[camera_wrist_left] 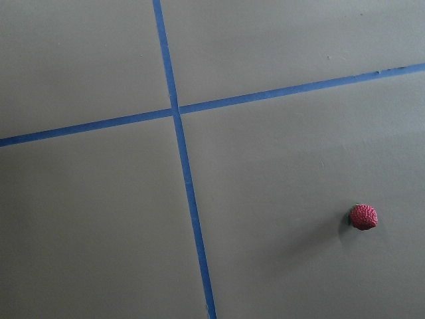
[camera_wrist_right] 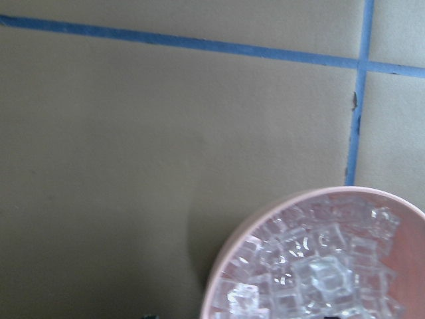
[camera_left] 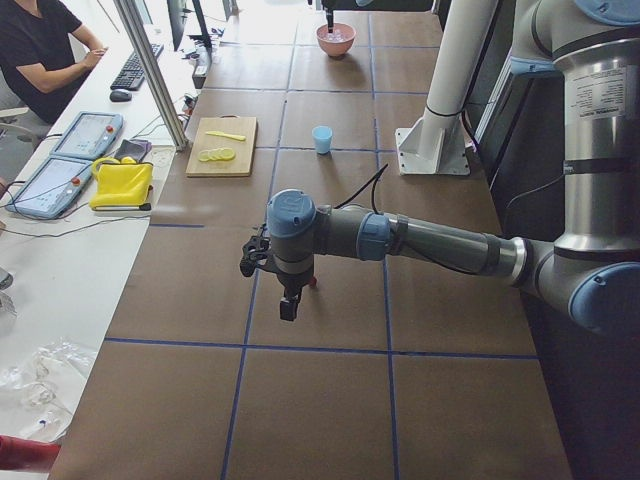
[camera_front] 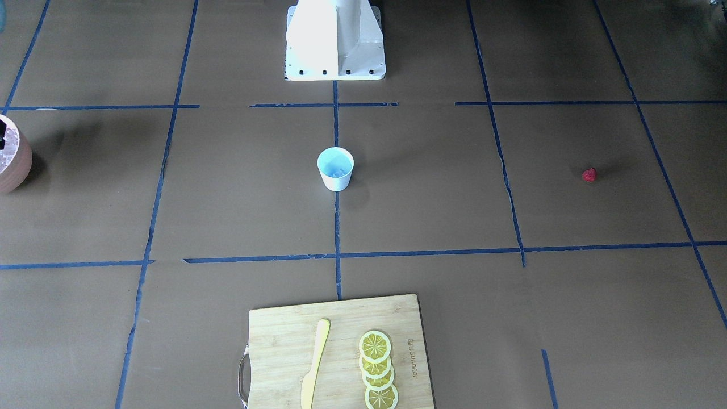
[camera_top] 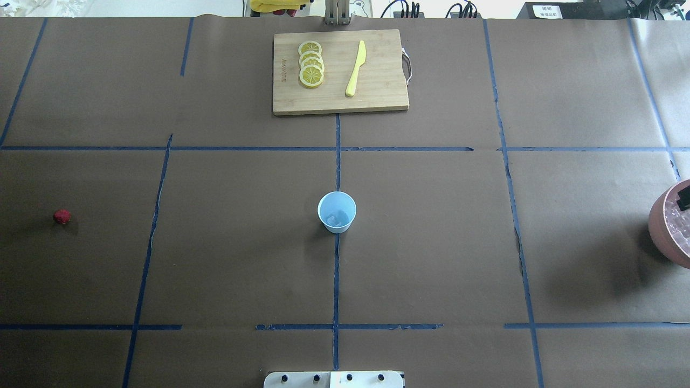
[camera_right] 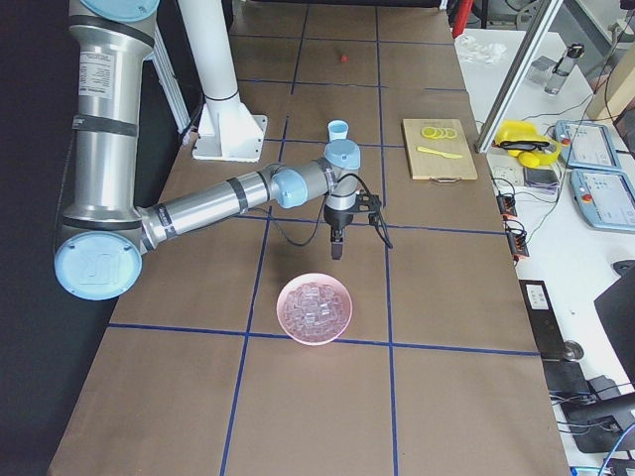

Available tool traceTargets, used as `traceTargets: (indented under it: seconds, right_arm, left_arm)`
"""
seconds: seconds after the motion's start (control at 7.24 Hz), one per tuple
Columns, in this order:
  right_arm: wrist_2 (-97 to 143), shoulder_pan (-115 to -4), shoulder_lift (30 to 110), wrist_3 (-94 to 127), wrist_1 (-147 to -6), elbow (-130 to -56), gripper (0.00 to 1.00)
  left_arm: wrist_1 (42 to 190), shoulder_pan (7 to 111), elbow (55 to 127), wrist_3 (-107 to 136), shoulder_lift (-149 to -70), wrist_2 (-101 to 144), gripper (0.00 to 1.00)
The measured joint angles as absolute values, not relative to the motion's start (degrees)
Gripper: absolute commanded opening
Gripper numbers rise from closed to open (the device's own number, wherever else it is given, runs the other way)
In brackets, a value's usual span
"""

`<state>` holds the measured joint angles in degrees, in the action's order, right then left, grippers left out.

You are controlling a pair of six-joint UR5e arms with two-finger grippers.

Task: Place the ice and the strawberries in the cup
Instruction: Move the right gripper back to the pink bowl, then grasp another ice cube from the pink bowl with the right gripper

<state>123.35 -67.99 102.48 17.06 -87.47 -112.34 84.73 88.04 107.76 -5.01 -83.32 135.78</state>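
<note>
Cup: upright, ice inside. Strawberry: well apart (lying on table). Left gripper, right gripper: finger state cannot be told.

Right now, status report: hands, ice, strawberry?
Left hand near strawberry, right hand near ice bowl; grips unreadable. Cup seems to hold some ice; strawberry lies on table. Nothing blocking.
</note>
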Motion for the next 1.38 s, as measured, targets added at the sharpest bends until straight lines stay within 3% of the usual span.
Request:
traceTargets:
  seconds: [0.55,0.83,0.97,1.38]
  right_arm:
    - [125.55,-69.23,106.19,12.26,-72.12,-102.08,0.88]
    - [125.63,-69.25,107.15,12.04,-70.96,-101.23,0.84]
    - [125.66,-69.25,107.64,11.99,-70.82,-101.15,0.78]
    - [125.68,-69.21,107.94,12.03,-70.79,-101.02,0.76]
  left_arm:
    - [84.73,87.98,107.97,-5.01,-83.32,135.79,1.0]
    - [84.73,87.99,108.01,-5.01,-83.3,135.79,1.0]
    - [84.73,88.03,108.01,-5.01,-83.26,135.79,1.0]
    - [84.73,88.06,108.07,-5.01,-83.24,135.79,1.0]
